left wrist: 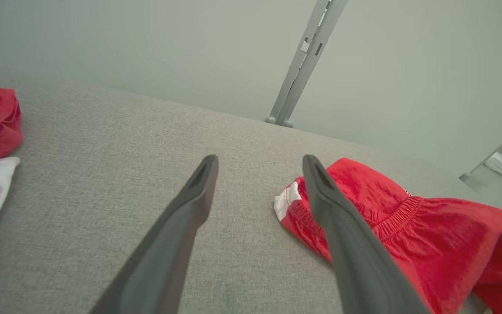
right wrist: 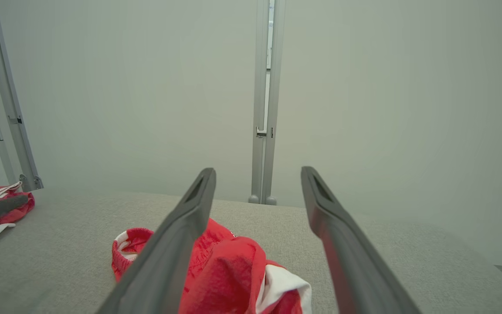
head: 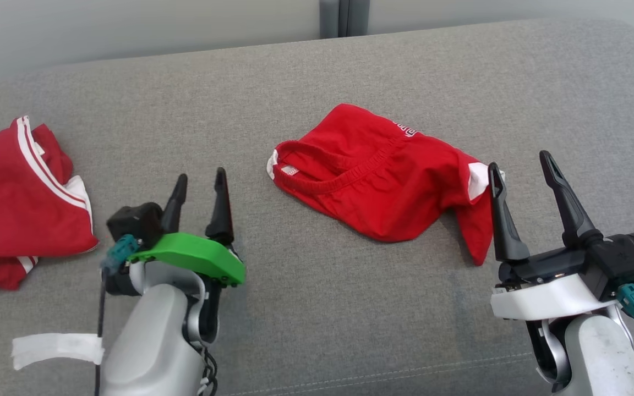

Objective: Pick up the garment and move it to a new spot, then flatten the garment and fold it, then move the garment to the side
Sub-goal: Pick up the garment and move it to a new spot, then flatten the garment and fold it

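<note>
Red garment [head: 383,176] lies crumpled at frame centre on the grey cushion [head: 317,319], with bare fabric around it. 2 pincers stand open and empty: left gripper [head: 201,174] lower left, right gripper [head: 519,159] by the garment's right edge. 1 striped cloth [head: 14,203] lies at the left edge.

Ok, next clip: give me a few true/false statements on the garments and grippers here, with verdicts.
1. The left gripper and right gripper both stand open, neither holding the red shorts. True.
2. The shorts lie neatly folded. False: they lie crumpled and unfolded on the grey cushion.
3. A second red garment with white stripes lies to the robot's left. True.
4. The shorts' waistband points toward the right gripper. False: it faces the left gripper; a white-trimmed leg end lies by the right one.
</note>
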Robot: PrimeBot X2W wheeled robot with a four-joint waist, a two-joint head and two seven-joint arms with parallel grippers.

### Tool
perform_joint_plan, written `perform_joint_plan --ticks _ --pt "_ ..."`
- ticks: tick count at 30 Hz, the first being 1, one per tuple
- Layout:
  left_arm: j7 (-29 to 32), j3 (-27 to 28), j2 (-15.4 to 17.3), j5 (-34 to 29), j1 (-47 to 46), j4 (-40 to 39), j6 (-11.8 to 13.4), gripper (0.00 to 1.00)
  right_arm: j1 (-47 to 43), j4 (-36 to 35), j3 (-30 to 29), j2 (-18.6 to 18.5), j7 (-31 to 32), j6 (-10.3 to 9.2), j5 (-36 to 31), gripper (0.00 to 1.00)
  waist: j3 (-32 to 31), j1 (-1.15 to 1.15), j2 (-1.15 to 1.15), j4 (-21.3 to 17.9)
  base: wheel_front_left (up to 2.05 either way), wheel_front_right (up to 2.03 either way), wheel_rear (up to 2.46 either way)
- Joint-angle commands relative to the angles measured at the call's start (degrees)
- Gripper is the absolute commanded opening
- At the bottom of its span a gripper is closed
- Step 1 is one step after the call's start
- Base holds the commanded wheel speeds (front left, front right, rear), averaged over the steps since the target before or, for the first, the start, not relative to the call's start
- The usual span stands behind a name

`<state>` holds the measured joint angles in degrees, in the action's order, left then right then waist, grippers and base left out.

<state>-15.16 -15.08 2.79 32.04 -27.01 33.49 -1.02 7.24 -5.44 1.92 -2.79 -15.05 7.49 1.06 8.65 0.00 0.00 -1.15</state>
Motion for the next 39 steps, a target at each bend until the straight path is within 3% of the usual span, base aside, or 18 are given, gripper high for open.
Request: perform_joint_plan --ticks 1,6,16,29,39 --pt "0.0 -2.1 0.2 0.1 0.8 -0.4 1.1 1.0 -0.4 0.4 0.2 -0.2 -0.2 0.0 0.5 1.0 -0.1 0.0 0.0 -0.6 0.0 0.0 0.0" --pt "0.0 -9.8 0.2 -0.1 -0.6 0.2 2.4 1.0 -0.3 1.3 0.7 -0.2 -0.2 0.0 0.9 1.0 0.0 0.0 0.0 -2.0 0.0 0.0 0.0" --pt "3.8 -22.8 0.2 3.4 -10.8 5.5 2.0 1.0 1.5 0.9 1.9 -0.2 -0.2 0.0 1.4 1.0 2.9 0.0 0.0 -7.9 0.0 0.0 0.0" --pt "10.5 -31.3 0.3 10.6 -24.4 14.5 1.9 1.0 3.6 -0.3 3.0 -0.2 -0.2 0.0 3.5 1.0 7.9 0.0 0.0 -16.3 0.0 0.0 0.0" --pt "16.9 -33.8 0.2 13.8 -29.7 22.8 1.7 1.0 3.8 -0.9 3.2 -0.2 -0.2 0.0 4.3 1.0 9.8 0.0 0.0 -18.4 0.0 0.0 0.0"
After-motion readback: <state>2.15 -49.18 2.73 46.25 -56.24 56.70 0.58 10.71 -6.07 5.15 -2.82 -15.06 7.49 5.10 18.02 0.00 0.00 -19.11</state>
